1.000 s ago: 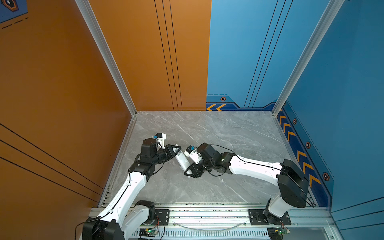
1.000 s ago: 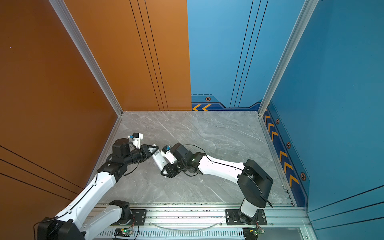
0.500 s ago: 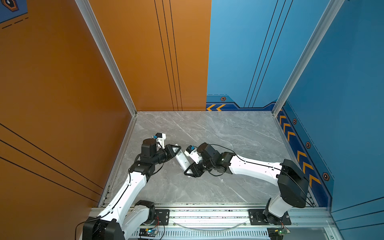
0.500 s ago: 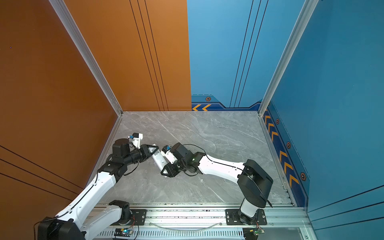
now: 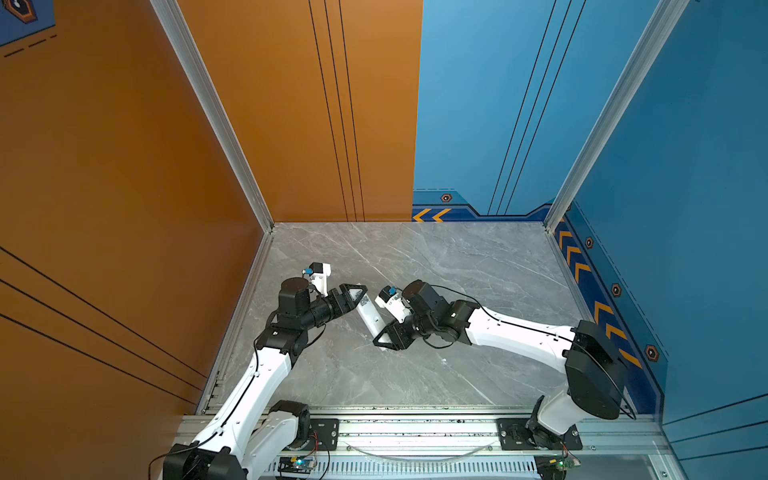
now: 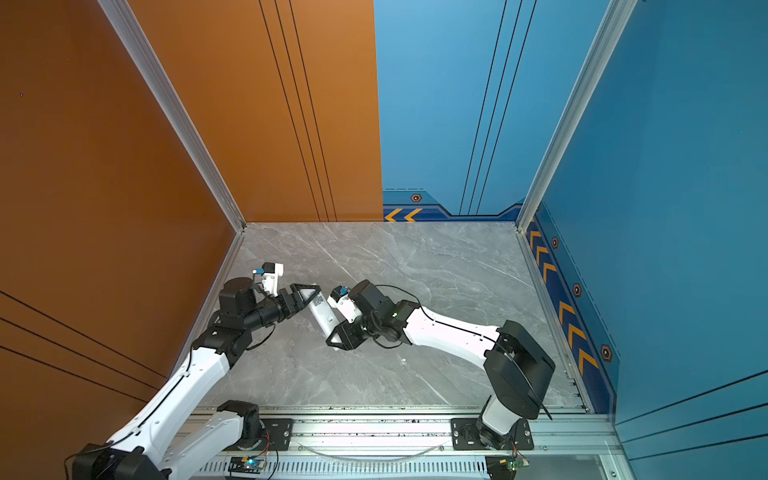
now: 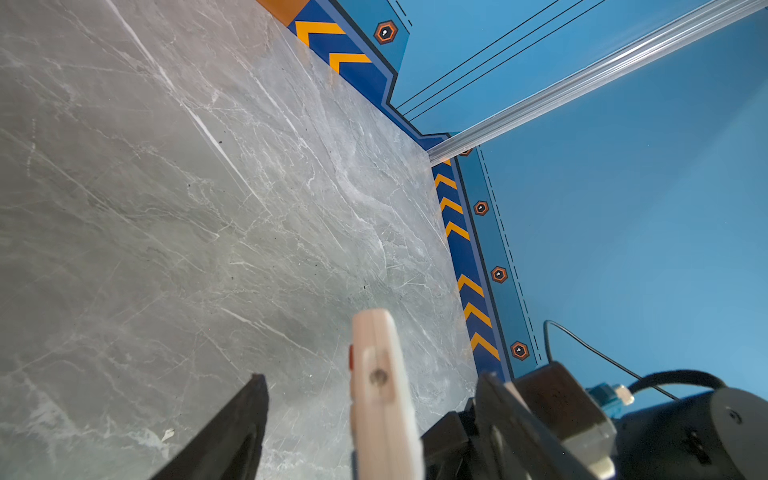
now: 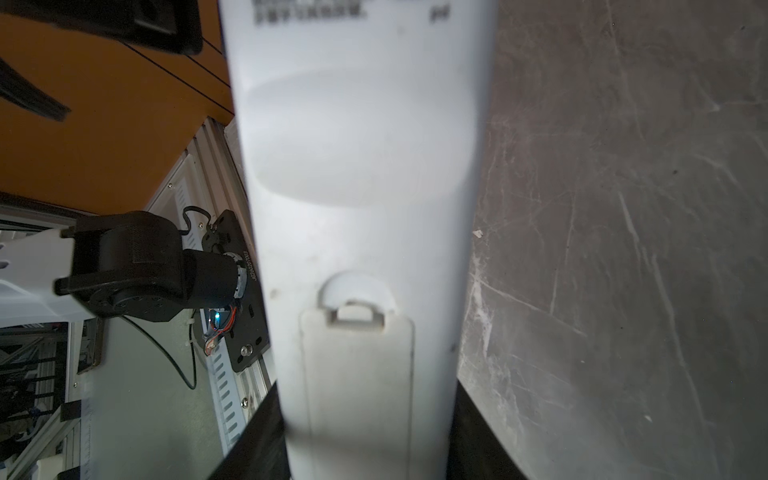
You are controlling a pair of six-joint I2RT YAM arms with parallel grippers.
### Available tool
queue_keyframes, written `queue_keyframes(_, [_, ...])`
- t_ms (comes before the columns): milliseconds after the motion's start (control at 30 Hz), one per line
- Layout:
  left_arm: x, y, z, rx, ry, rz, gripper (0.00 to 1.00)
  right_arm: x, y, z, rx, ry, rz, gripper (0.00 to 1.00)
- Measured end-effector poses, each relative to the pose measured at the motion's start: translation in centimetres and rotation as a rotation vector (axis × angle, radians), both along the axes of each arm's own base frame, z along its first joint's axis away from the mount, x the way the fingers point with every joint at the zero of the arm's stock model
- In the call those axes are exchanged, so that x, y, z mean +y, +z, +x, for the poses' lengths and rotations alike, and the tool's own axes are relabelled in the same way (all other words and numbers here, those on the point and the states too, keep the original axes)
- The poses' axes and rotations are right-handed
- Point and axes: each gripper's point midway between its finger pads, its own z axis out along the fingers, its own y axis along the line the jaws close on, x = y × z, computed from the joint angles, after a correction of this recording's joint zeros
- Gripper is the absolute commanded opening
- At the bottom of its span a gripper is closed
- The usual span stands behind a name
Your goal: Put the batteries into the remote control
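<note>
Your right gripper [image 5: 384, 338] is clamped on the lower end of the remote control [image 5: 370, 314], held up off the worktop [image 5: 457, 266], back side up with the battery cover [image 8: 357, 365] fitted. The long axis runs from the right fingers [image 8: 486, 436] up toward your left gripper [image 7: 374, 415], whose spread fingers [image 7: 232, 432] straddle the far end without touching. Half a second ago those were pinched shut there; now they've let go. No batteries in view, so I'd guess they're already in.
</note>
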Motion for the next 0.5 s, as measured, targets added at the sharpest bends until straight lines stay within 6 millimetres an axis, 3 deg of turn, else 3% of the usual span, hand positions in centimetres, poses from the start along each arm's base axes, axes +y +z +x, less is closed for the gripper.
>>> queue_keyframes(500, [-2.3, 6.4, -3.7, -0.297, -0.208, -0.033, 0.84, -3.5, 4.6, 0.0, 0.017, 0.034, 0.144, 0.1])
